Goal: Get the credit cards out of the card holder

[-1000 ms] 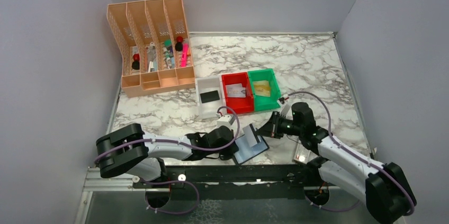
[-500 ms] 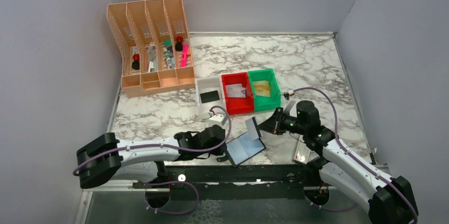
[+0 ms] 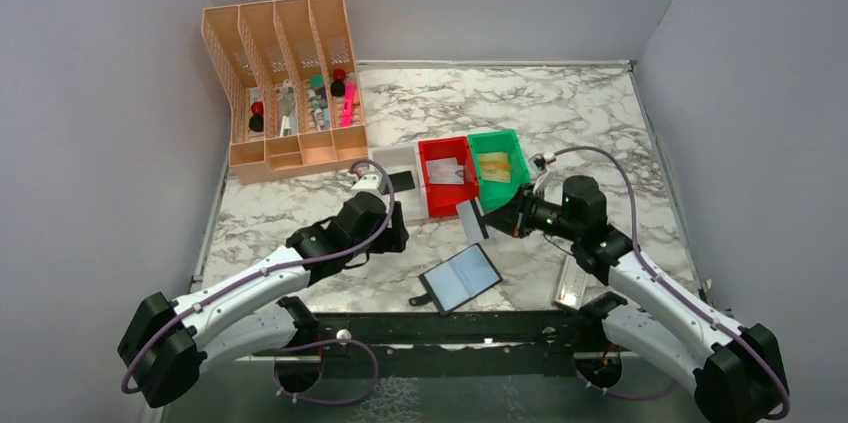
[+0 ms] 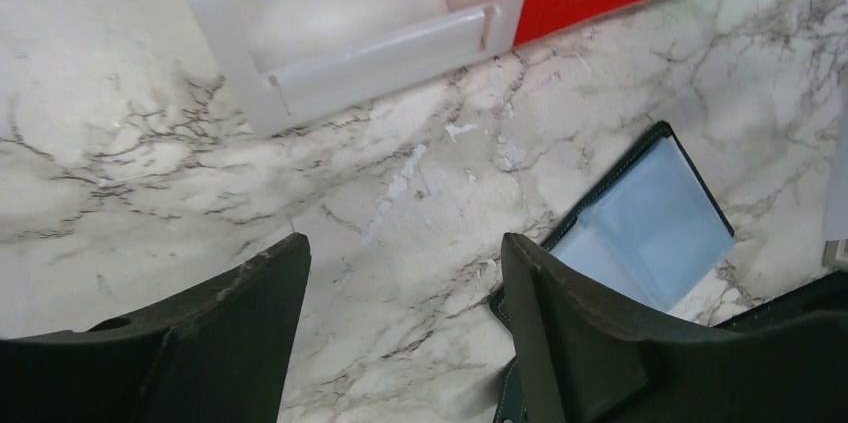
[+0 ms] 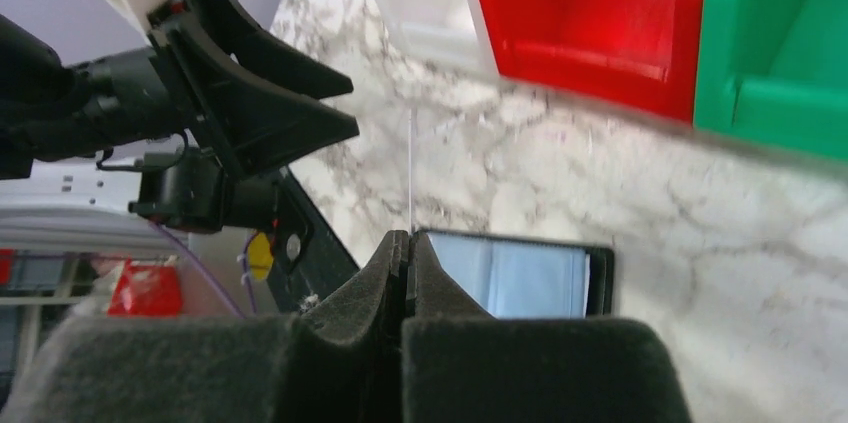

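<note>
Two arms: both reach out from the near edge over the marble table (image 3: 600, 123).
card holder (image 3: 462, 278): closest to the near edge, between the arms. Lies open and flat, glossy blue-grey pockets facing up, small black tab at its near-left corner. Free of both arms.
whitish case (image 3: 568, 286): flat on the table right of the card holder, apart from it, just beside the right arm.
left gripper (image 3: 392, 235): jaws spread wide, nothing between them. Over bare marble, left of and beyond the card holder, just short of the white bin. Its wrist view shows the two dark fingers (image 4: 250, 313) well apart, with the card holder (image 4: 655, 223) at lower right.
right gripper (image 3: 497, 222): pinched tight on a pale card (image 3: 470, 221). The card is held up on edge, beyond the card holder and just short of the red bin's front. In the wrist view the card (image 5: 411, 173) is only a thin line rising from the closed fingers (image 5: 440, 283), with the card holder (image 5: 520, 278) behind.
white bin (image 3: 378, 205): black card (image 3: 397, 181) lies inside.
red bin (image 3: 450, 205): touching the white bin's right side; printed card (image 3: 447, 172) inside.
green bin (image 3: 500, 198): touching the red bin's right side; yellowish card (image 3: 495, 171) inside.
peach organiser (image 3: 285, 93): far left, four slots with pens and small items, right beside the white bin.
</note>
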{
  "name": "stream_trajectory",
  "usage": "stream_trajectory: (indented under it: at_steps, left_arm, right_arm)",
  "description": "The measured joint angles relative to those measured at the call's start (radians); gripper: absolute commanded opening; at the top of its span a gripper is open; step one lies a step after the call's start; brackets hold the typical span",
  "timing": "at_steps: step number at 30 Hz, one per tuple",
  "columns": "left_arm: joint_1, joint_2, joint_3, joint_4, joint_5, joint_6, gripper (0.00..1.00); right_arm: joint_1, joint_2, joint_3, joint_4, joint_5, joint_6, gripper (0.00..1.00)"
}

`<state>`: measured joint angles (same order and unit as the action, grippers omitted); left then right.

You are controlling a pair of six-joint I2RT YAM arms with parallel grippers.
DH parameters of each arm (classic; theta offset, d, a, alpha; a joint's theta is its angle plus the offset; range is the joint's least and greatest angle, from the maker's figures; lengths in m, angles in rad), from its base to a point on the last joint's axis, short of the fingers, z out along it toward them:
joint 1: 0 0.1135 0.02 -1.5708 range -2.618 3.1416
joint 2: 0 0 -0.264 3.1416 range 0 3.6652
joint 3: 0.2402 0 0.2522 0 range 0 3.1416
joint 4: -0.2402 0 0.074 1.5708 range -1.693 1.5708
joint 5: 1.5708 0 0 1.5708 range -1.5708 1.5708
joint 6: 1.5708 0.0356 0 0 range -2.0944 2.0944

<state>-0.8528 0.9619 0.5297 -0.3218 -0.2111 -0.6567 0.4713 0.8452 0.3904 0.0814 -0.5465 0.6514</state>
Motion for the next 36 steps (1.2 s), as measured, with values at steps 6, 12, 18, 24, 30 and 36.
stream_trajectory:
  at_steps: [6,12,18,24,30,36]
  left_arm:
    - [0.089,-0.044,0.039,-0.079,-0.005,0.015,0.86]
    - [0.114,-0.138,0.142,-0.208,-0.050,0.026,0.89]
    - [0.114,-0.249,0.167,-0.260,-0.093,0.084,0.94]
    - [0.114,-0.229,0.166,-0.301,-0.103,0.100,0.97]
    - [0.114,-0.224,0.166,-0.310,-0.104,0.105,0.99]
    - [0.114,-0.230,0.166,-0.310,-0.109,0.105,0.99]
  right_arm:
    - [0.034,0.085,0.159,0.010,0.119,-0.140,0.01]
    - [0.158,0.238,0.276,0.023,0.256,-0.344,0.01]
    - [0.224,0.307,0.293,0.090,0.325,-0.553,0.01]
    - [0.237,0.312,0.259,0.200,0.356,-0.777,0.01]
    - [0.241,0.416,0.241,0.253,0.367,-1.049,0.01]
    - [0.241,0.562,0.246,0.306,0.381,-1.247,0.01]
